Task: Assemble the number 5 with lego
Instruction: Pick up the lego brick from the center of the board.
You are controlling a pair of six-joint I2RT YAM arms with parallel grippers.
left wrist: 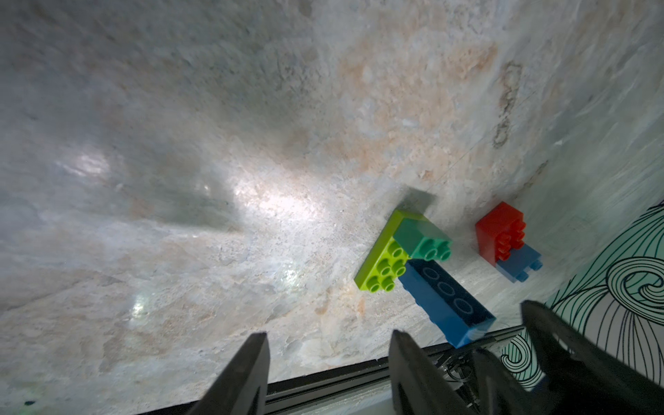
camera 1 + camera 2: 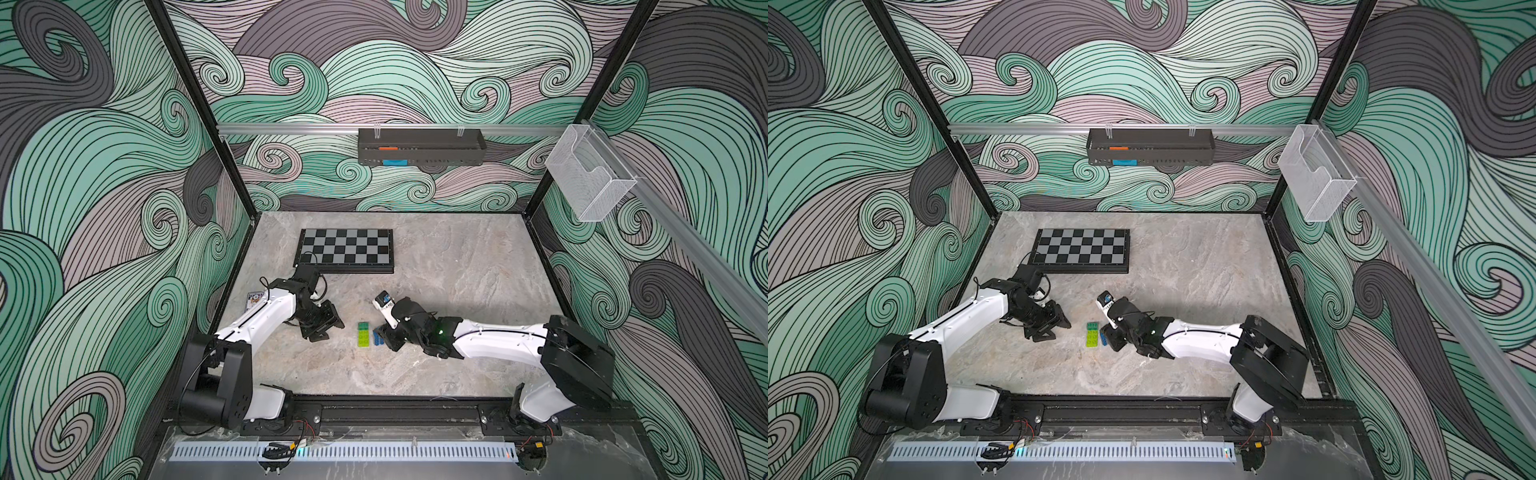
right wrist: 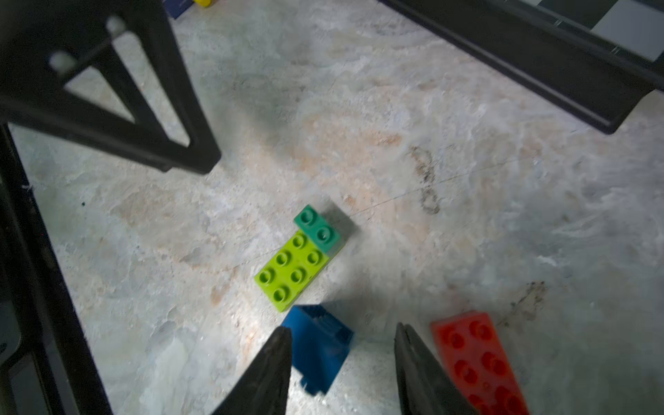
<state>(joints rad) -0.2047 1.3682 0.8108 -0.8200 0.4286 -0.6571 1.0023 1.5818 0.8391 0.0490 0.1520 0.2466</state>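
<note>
In both top views we see the lego gathered on the marbled grey tabletop [image 2: 457,270] between the two arms. A long lime-green studded brick [image 2: 363,340] has a tiny dark-green brick [image 2: 363,326] at its far end. A dark-blue brick [image 2: 377,337] lies just beside it, right at the right gripper [image 2: 385,337], and from up there the right arm hides the other bricks. The right wrist view adds that the dark-green brick [image 3: 318,226] sits on top of the lime one's end studs. It also shows the dark-blue brick [image 3: 318,345] between the right claw's fingers, against one finger [image 3: 273,366] with a clear gap to the other. So the claw stands apart around it and clamps nothing. A red studded brick [image 3: 474,355] lies just outside that other finger. Only the left wrist view shows us the tiny light-blue brick [image 1: 517,266] touching the red one [image 1: 497,226]; we cannot tell whether they are pressed together. There the dark-blue brick [image 1: 445,305] shows its hollow, ringed underside rather than studs. The left gripper [image 1: 328,345] hangs near the bricks but apart from them, jaws parted to a middling width over bare table. A black-and-grey checkered board [image 2: 345,249] lies at the back, well apart from the bricks.
</note>
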